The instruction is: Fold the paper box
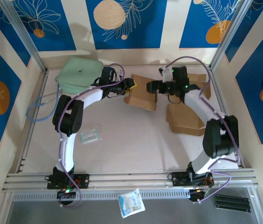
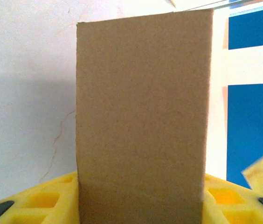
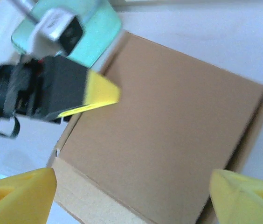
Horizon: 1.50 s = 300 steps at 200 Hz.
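Observation:
The brown paper box (image 1: 143,91) sits at the back middle of the table, partly folded, with its lid panel facing up (image 3: 169,135). My left gripper (image 1: 129,87) is shut on the box's left wall. In the left wrist view that cardboard panel (image 2: 143,116) stands upright between the yellow pads (image 2: 43,203), touching both. My right gripper (image 1: 156,89) hovers at the box's right edge, open. Its yellow fingertips (image 3: 19,196) stand wide apart over the lid with nothing between them. The left gripper's yellow finger (image 3: 99,91) rests on the box's left edge.
A stack of flat cardboard blanks (image 1: 185,119) lies under the right arm. A pale green container (image 1: 79,72) stands at the back left, beside a blue cable (image 1: 38,111). A clear plastic bag (image 1: 92,134) lies near the left arm. A packet (image 1: 131,202) lies in front of the rail.

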Available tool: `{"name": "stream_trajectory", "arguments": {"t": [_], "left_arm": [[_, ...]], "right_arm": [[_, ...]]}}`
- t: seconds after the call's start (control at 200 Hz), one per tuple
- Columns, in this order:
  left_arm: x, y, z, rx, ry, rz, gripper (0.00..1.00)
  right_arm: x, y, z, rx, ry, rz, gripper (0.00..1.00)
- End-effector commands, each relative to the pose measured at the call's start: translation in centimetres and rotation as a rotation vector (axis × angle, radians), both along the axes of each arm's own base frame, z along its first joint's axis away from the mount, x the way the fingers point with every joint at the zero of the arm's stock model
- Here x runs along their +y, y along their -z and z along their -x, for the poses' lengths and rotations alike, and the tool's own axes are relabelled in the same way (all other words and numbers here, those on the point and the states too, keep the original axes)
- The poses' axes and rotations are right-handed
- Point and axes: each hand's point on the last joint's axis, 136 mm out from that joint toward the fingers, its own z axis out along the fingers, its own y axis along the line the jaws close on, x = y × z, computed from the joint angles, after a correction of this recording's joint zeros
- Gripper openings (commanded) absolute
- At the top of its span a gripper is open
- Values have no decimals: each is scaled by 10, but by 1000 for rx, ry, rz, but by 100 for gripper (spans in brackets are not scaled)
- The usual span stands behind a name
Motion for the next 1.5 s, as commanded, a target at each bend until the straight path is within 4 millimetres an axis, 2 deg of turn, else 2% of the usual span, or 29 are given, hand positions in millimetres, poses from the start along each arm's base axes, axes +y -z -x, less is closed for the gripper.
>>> {"name": "stream_trajectory", "arguments": {"t": [0.0,0.09,0.16,0.245,0.445,0.705,0.785,0.96,1.035,1.166,1.326,1.496], "left_arm": [[1,-30,7,-41,3,6,47],[2,-34,7,-43,2,2,47],[4,-37,7,-44,-2,-1,48],[6,-38,6,-47,-7,-3,47],[10,-37,8,-40,-12,-3,48],[14,-42,10,-37,-14,1,48],[14,-45,10,-39,-16,4,48],[14,-54,10,-49,-18,26,52],[14,-60,11,-58,-20,35,54],[15,-70,12,-75,-21,42,60],[19,-87,17,-116,-25,42,75],[43,-112,30,-207,-78,-39,89]], "right_arm": [[26,-3,7,-487,-197,358,89],[60,18,32,-837,-416,602,99],[74,34,32,-946,-477,734,99],[76,43,13,-956,-438,837,99],[69,37,-36,-1112,-271,1055,99],[76,47,-50,-1145,-269,1072,100],[76,48,-52,-1150,-264,1078,94],[74,52,-44,-1111,-297,1044,66],[74,53,-41,-1088,-306,1025,58],[72,52,-37,-1076,-315,1013,53],[67,45,-34,-1041,-306,979,48],[56,37,-22,-948,-342,933,47]]}}
